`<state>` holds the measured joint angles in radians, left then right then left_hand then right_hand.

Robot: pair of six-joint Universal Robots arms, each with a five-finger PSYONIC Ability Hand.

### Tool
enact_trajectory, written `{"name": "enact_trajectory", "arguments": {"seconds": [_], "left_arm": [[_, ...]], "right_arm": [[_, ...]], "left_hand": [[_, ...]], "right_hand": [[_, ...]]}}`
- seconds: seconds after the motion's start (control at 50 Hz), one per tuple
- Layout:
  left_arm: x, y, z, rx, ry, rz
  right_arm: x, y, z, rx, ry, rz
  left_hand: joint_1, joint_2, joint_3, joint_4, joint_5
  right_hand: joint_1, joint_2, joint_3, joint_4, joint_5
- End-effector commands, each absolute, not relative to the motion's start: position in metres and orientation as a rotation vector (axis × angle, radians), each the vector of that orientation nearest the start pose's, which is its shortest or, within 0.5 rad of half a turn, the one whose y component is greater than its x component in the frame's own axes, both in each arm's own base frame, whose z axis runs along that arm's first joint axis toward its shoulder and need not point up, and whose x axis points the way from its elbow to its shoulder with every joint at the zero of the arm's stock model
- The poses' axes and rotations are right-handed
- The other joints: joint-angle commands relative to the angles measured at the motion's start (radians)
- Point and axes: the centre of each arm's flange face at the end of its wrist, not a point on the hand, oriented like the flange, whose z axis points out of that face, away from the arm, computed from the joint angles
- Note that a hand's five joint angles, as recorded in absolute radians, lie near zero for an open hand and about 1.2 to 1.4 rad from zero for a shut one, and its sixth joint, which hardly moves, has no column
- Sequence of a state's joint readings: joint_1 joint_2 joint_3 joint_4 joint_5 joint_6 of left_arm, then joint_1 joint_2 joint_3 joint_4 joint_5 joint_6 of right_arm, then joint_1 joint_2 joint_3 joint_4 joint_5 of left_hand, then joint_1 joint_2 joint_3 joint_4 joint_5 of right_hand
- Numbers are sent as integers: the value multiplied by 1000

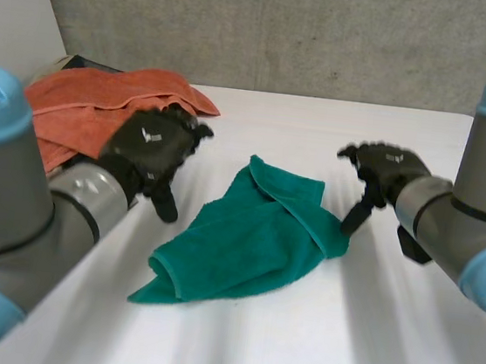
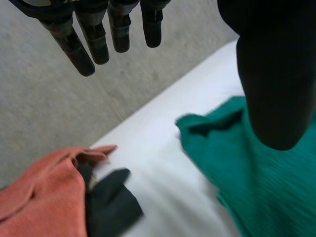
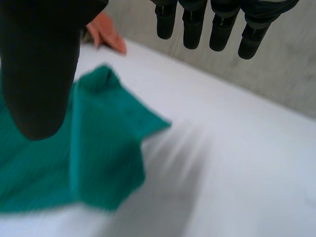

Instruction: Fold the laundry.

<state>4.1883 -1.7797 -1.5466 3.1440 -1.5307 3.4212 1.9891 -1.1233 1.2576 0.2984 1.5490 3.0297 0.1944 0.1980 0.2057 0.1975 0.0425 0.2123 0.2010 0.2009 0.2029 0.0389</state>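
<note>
At your far left, an orange towel lies rumpled at the back corner of the white table. A dark cloth pokes out from under its edge, as your left wrist view shows.

At the near edge of that towel is the left hand, held out from its grey arm. Its own wrist view shows the fingers straight and spread and the thumb well apart from them, with nothing in its grasp. From there you look past the thumb at the task's cloth, just beside the hand.

That cloth, a green towel, lies in the middle of the table, between the two hands and apart from the orange one. It is loosely doubled over, not flat. One flap is turned back along the side nearer the right hand, and one corner trails toward the table's near edge.

To your right, the right hand hangs just beside the green towel's folded edge, thumb pointing down. Its fingers are straight and parted from the thumb, and it grips nothing. You cannot tell whether the thumb tip touches the cloth. Bare tabletop stretches beyond it, and a grey concrete wall runs along the back.
</note>
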Motion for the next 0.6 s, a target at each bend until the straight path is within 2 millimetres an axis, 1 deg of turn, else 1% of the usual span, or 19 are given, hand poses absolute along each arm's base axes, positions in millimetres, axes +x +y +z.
{"name": "enact_trajectory", "arguments": {"seconds": [0.02,0.08,0.14,0.2,0.26,0.3,0.32,0.34,0.36,0.38,0.42,0.5,0.52,0.58,0.6], "left_arm": [[-283,-269,263,1019,2325,-2186],[-284,-276,258,1031,2358,-2139],[-284,-277,252,1037,2390,-2101],[-285,-277,248,1037,2400,-2092],[-285,-277,246,1036,2399,-2094],[-286,-278,245,1034,2389,-2106],[-286,-278,245,1032,2383,-2114],[-287,-279,245,1035,2377,-2120],[-288,-280,245,1037,2364,-2131],[-288,-281,245,1033,2358,-2139],[-289,-283,244,1032,2351,-2147],[-294,-292,245,1038,2324,-2172],[-296,-298,245,1040,2314,-2178],[-301,-307,243,1063,2284,-2186],[-305,-313,239,1083,2270,-2184]], "right_arm": [[271,-275,190,-706,2447,-1499],[279,-276,174,-712,2446,-1478],[289,-277,158,-721,2449,-1458],[296,-283,143,-722,2465,-1482],[299,-289,137,-699,2482,-1528],[301,-295,133,-680,2489,-1568],[302,-297,134,-675,2485,-1582],[303,-298,133,-668,2479,-1591],[304,-299,135,-664,2468,-1602],[305,-300,137,-661,2461,-1608],[306,-299,142,-655,2445,-1616],[308,-290,171,-665,2355,-1661],[312,-281,192,-695,2279,-1688],[318,-261,225,-766,2143,-1714],[321,-246,244,-815,2059,-1711]], "left_hand": [[-20,-23,-31,-23,-43],[-20,-23,-31,-23,-43],[-20,-23,-31,-23,-43],[-20,-23,-31,-23,-43],[-20,-23,-31,-23,-43],[-20,-23,-31,-23,-43],[-20,-23,-31,-23,-43],[-20,-23,-31,-23,-43],[-20,-23,-31,-23,-43],[-20,-23,-31,-23,-43],[-20,-23,-31,-23,-43],[-20,-23,-31,-23,-43],[-20,-23,-31,-23,-43],[-20,-23,-31,-23,-43],[-20,-23,-31,-23,-43]], "right_hand": [[-38,-26,-26,-28,-39],[-38,-26,-26,-28,-39],[-14,-3,-3,-5,-16],[3,15,15,13,2],[44,56,56,54,43],[193,205,205,203,192],[293,304,304,302,292],[439,451,451,449,438],[880,891,891,889,879],[1154,1166,1166,1164,1153],[1184,1195,1195,1193,1183],[1184,1195,1195,1193,1183],[1184,1195,1195,1193,1183],[1184,1195,1195,1193,1183],[1184,1195,1195,1193,1183]]}}
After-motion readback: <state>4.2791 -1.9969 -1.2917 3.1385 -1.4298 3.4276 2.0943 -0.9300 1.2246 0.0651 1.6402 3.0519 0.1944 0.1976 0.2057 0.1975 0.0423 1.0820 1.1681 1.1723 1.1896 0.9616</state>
